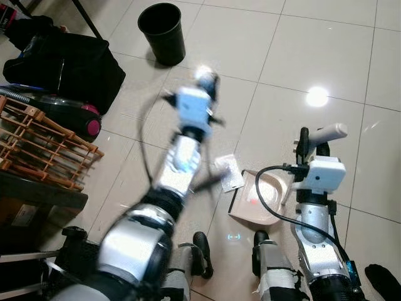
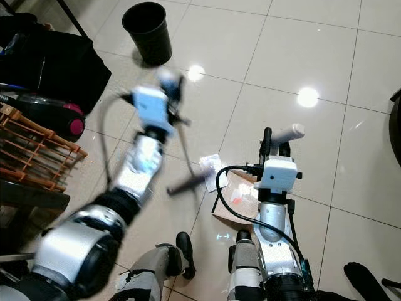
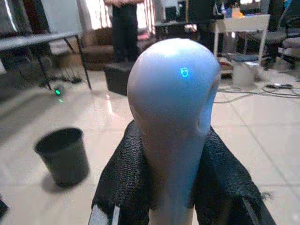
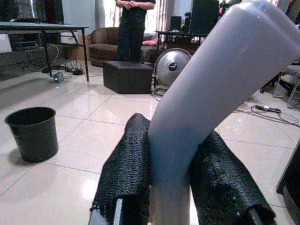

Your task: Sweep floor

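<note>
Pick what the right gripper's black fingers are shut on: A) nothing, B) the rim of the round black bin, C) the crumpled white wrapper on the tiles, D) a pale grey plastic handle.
D: in the right wrist view the right gripper has its fingers pressed on either side of the pale grey plastic handle; the round black bin stands apart on the tiles.

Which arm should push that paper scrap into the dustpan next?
Left, probably. The left gripper holds the broom handle, whose head lies beside the paper scrap. The right gripper holds the dustpan handle, steadying the dustpan beside the scrap.
</note>
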### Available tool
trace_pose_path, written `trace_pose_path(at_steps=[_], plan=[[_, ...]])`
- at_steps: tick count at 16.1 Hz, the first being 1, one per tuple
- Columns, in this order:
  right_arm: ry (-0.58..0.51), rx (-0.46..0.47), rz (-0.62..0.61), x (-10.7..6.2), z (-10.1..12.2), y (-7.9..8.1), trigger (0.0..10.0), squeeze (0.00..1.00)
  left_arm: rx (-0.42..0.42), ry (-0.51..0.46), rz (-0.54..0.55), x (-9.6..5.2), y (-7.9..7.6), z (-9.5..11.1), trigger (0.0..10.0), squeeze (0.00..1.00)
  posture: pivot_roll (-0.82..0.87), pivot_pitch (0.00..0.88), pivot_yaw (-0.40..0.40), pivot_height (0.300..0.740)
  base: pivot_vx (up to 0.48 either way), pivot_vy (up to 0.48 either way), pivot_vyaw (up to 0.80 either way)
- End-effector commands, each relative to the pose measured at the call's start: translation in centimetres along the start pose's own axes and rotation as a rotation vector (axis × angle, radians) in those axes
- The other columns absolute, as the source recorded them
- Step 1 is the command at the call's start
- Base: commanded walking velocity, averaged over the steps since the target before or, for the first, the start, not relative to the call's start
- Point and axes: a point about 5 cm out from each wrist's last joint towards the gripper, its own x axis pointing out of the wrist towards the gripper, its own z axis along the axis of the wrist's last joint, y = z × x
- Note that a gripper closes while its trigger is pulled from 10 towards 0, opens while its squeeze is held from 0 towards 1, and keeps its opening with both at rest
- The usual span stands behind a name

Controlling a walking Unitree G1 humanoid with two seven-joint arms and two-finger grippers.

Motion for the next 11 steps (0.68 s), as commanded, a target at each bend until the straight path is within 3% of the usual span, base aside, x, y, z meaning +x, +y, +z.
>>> trace_pose_path(at_steps=[1,5,8,9,11], plan=[[0.122,-0.021,0.032,-1.9,-1.7,0.2,10.0,0.0,-0.027,0.063,0.014,-1.0,-0.3,-1.3,10.0,0.0,-0.1,0.375,0.166,0.74,0.0,0.0,0.0],[0.134,-0.019,0.035,-2.1,-1.8,0.3,10.0,0.0,-0.145,0.129,-0.135,-3.4,-3.6,-2.9,10.0,0.0,-0.09,0.376,0.166,0.74,0.0,0.0,0.0],[0.136,-0.017,0.037,-2.0,-1.8,0.4,10.0,0.0,-0.208,0.125,-0.15,-3.8,-4.2,-3.0,10.0,0.0,-0.08,0.373,0.163,0.74,0.0,0.0,0.0],[0.136,-0.014,0.04,-1.7,-1.8,0.5,10.0,0.0,-0.303,0.108,-0.158,-3.7,-4.5,-2.7,10.0,0.0,-0.08,0.37,0.164,0.74,0.0,0.0,0.0],[0.135,-0.01,0.04,-1.6,-1.8,0.5,10.0,0.0,-0.375,0.065,-0.166,-3.1,-4.3,-1.8,10.0,0.0,-0.07,0.365,0.164,0.74,0.0,0.0,0.0]])
